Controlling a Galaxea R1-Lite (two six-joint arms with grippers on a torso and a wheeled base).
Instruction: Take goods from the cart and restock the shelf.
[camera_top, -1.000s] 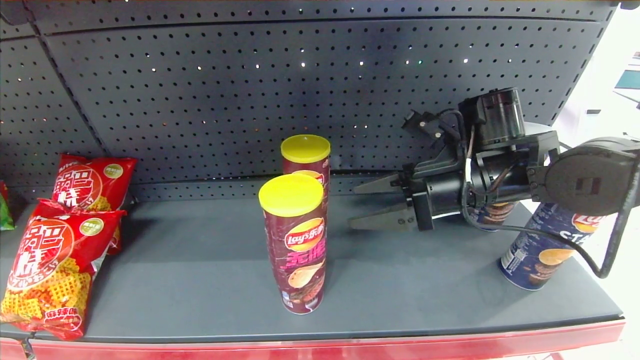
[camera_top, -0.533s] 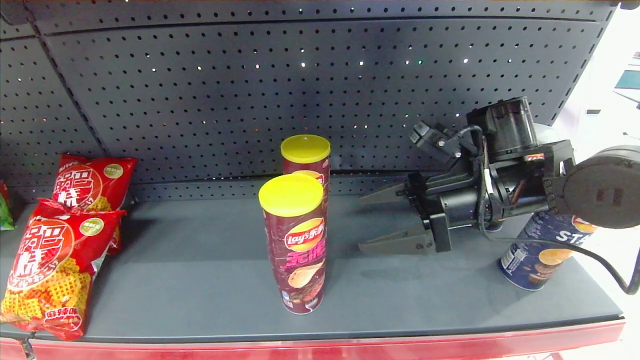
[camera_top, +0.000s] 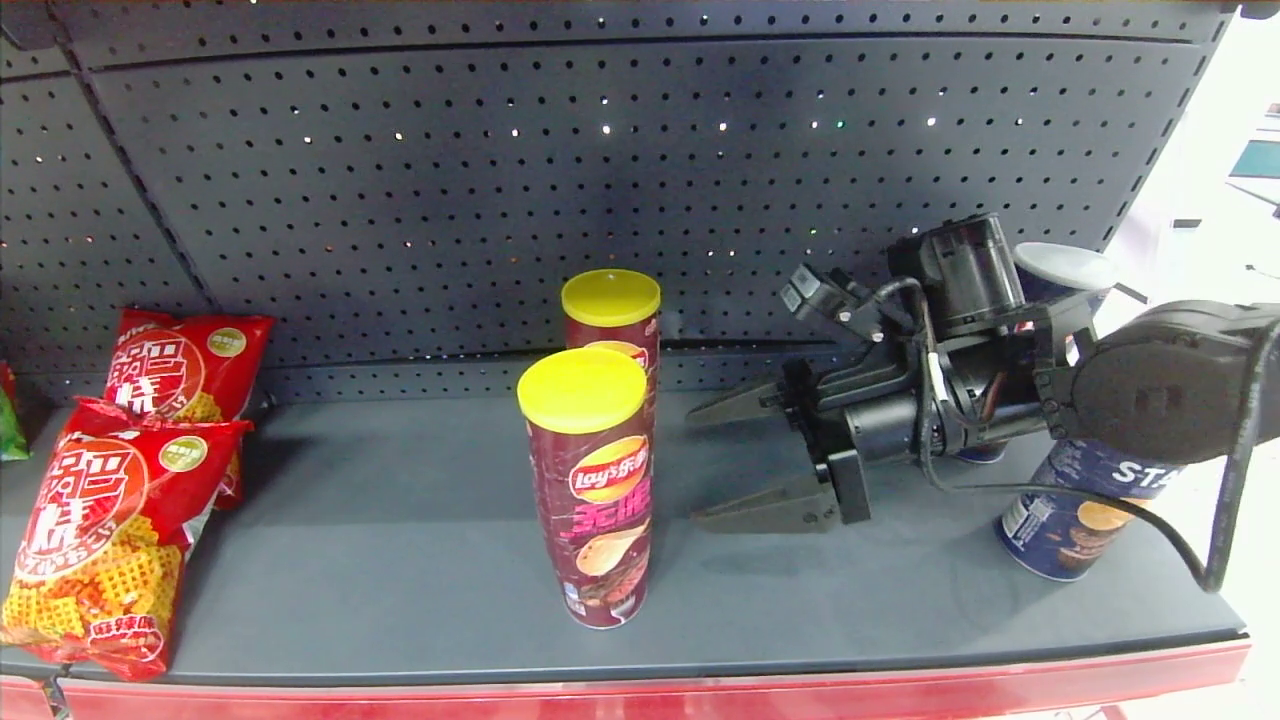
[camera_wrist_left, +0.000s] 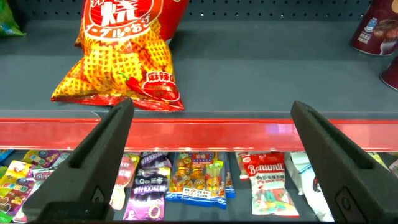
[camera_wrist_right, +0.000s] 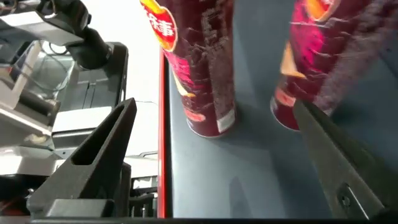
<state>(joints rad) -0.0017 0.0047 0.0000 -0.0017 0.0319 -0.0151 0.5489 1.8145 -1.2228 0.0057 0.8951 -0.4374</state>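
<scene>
Head view: The right end effector (camera_top: 698, 468) hangs low over the grey shelf (camera_top: 400, 560), its two fingers spread apart and empty. The near can (camera_top: 592, 490), maroon with a yellow lid, stands just left of the fingertips and apart from them. The far can (camera_top: 612, 320) of the same kind stands right behind it, close to the pegboard panel (camera_top: 500, 200). Both are upright, long axes vertical, lids up, and the near can's label faces the front. Nothing lies between the near can and the fingers. Two blue cans (camera_top: 1075, 510) stand at the right end of the shelf, partly hidden by the arm. Two red snack bags (camera_top: 100, 540) lie at the left end, one behind the other. A red edge strip (camera_top: 700, 690) runs along the front.

Left wrist view: The left end effector (camera_wrist_left: 212, 106) is in front of the shelf (camera_wrist_left: 261, 68), fingers wide apart and gripping nothing. A snack bag (camera_wrist_left: 121, 62) lies just beyond the red edge strip (camera_wrist_left: 211, 134). The bases of the near can (camera_wrist_left: 390, 71) and far can (camera_wrist_left: 376, 28) show well to the right. Coloured packets (camera_wrist_left: 199, 180) fill a lower shelf.

Right wrist view: Past the parted fingers of the right end effector (camera_wrist_right: 214, 106), the near can (camera_wrist_right: 202, 68) stands beside the red edge strip (camera_wrist_right: 163, 124), the far can (camera_wrist_right: 323, 56) deeper in. Both are upright on the shelf (camera_wrist_right: 249, 180).
</scene>
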